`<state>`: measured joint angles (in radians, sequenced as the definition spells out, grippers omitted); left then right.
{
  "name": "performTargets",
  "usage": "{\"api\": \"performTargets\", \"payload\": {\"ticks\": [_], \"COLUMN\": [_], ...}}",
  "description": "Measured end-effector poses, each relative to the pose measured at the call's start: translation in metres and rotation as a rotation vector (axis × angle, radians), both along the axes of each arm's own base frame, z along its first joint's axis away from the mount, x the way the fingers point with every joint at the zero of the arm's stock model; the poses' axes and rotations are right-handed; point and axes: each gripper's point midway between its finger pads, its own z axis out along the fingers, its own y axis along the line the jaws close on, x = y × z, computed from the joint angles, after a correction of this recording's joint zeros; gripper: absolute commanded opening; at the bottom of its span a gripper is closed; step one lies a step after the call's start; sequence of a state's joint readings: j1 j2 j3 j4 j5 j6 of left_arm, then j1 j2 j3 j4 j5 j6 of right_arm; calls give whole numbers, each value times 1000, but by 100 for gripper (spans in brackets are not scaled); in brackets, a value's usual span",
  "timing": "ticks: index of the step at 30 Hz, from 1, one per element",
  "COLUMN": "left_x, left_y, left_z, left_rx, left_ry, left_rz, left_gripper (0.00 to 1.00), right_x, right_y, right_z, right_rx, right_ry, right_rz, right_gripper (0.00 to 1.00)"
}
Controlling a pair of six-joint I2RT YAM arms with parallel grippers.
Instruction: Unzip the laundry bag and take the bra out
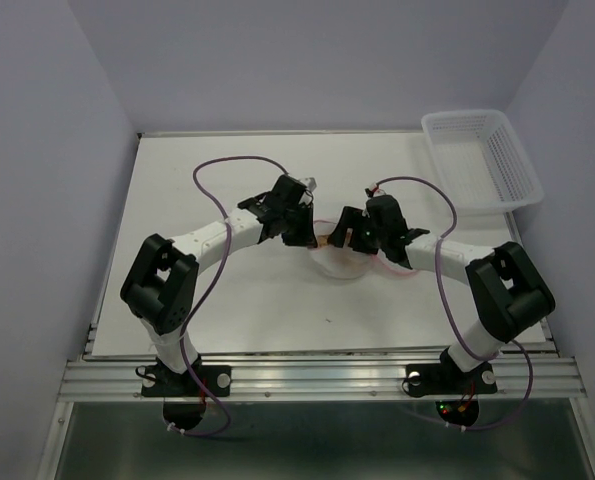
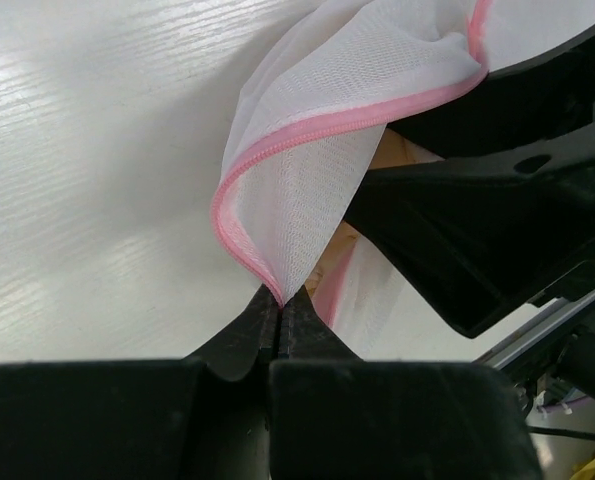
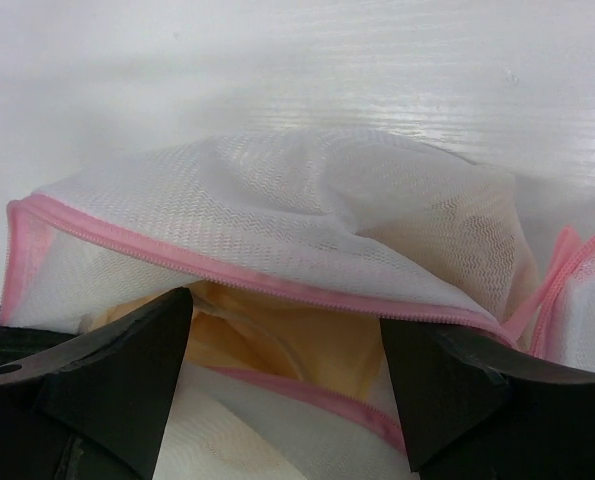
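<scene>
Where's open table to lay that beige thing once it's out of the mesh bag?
Bare table: along the far wall left of the basket, and between the laundry bag and the near edge. Crowded: the middle, where left gripper and right gripper meet at the bag.

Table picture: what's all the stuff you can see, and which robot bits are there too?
laundry bag: one, white mesh with pink piping, middle of the table, open along its zipper.
bra: one, peach, showing inside the bag's opening.
basket: one, white lattice, far right corner.
table: one, white, under everything.
cables: two, purple, looping along the arms.
left gripper: one, black, shut on the bag's pink edge.
right gripper: one, black, open, fingers at the bag's opening.
</scene>
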<state>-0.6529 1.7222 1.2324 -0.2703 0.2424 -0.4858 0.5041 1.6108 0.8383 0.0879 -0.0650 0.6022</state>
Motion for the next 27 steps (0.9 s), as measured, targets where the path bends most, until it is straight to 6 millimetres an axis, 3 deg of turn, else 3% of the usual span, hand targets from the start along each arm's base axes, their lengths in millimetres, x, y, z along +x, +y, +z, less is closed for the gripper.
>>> {"api": "performTargets", "payload": {"ticks": [8, 16, 21, 24, 26, 27], "left_x": [-7, -8, -8, -9, -9, -10], "left_y": [4, 2, -1, -3, -3, -3], "left_z": [-10, -11, -10, -9, -9, -9], "left_rx": [14, 8, 1, -1, -1, -1], "left_ry": [21, 20, 13, 11, 11, 12], "left_rz": [-8, -16, -23, -27, -28, -28], "left_gripper": [0, 0, 0, 0, 0, 0], "right_x": [-1, 1, 7, 8, 6, 5], "right_y": [4, 1, -6, -4, -2, -2], "right_z": [5, 5, -7, -12, -14, -16], "right_rx": [97, 87, 5, -79, -131, -155], "right_ry": [30, 30, 25, 2, -10, -15], "right_rz": [10, -11, -57, -58, -53, -49], "right_gripper": [97, 96, 90, 77, 53, 35]}}
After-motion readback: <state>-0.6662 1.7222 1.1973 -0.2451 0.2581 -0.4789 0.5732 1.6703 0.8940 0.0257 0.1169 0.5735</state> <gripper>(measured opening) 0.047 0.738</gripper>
